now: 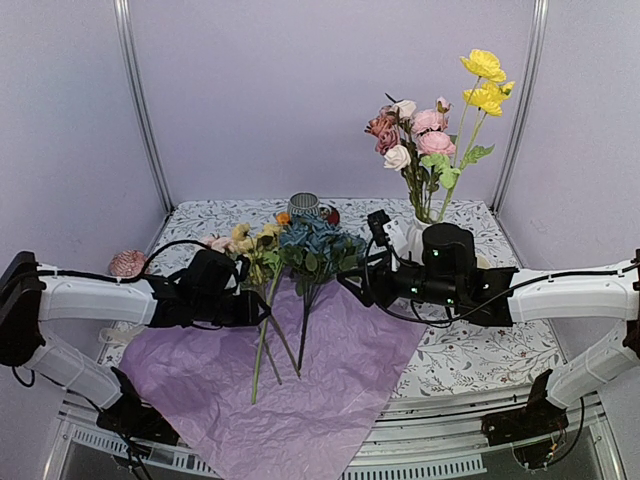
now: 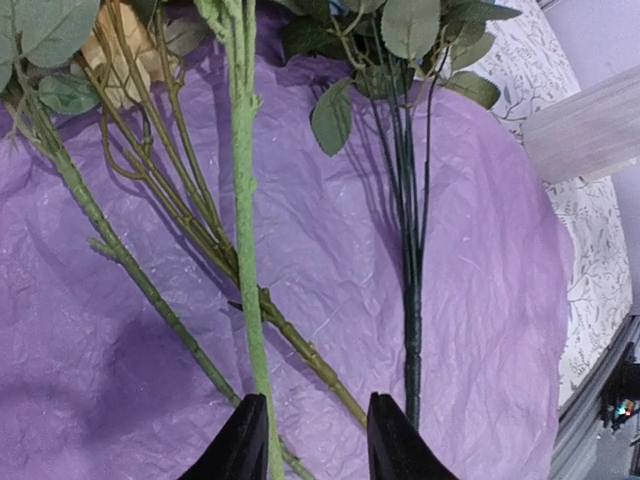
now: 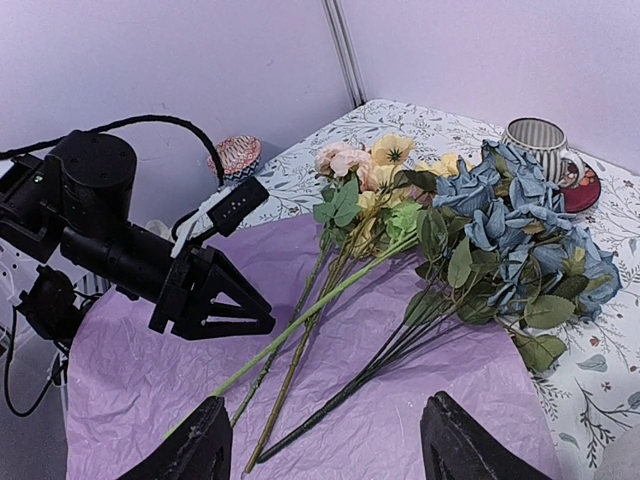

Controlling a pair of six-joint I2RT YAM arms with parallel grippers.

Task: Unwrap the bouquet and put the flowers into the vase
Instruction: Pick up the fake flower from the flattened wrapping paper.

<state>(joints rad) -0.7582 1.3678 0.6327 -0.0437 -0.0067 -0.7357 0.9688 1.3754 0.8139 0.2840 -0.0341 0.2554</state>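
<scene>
Left gripper hangs low over the tissue paper with its jaws partly apart. A pale green stem runs up between them, close against one finger (the other finger stands clear of it, so nothing is clamped). Right gripper is spread wide and holds nothing. It hovers near the right edge of the paper, facing the left one across the loose flowers.

Those flowers lie flat on the purple sheet, their long axes running near to far across the table, with heads toward the back wall and cut ends toward the near edge. They fan out a little. The blue roses sit on the right of the fan, their thin dark stems bunched together and pointing to the near edge. The mixed blooms, yellow, cream and pink, lie on the left, and their stems cross one another on the paper. The sheet itself is opened out flat, one corner drooping over the near edge of the table.

The vase stands upright at the back right, mostly hidden behind the right arm. Pink, mauve and cream roses rise from it, and two yellow blooms lean up and to the right on longer stems. A striped cup beside a red round object sits behind the blue roses.
</scene>
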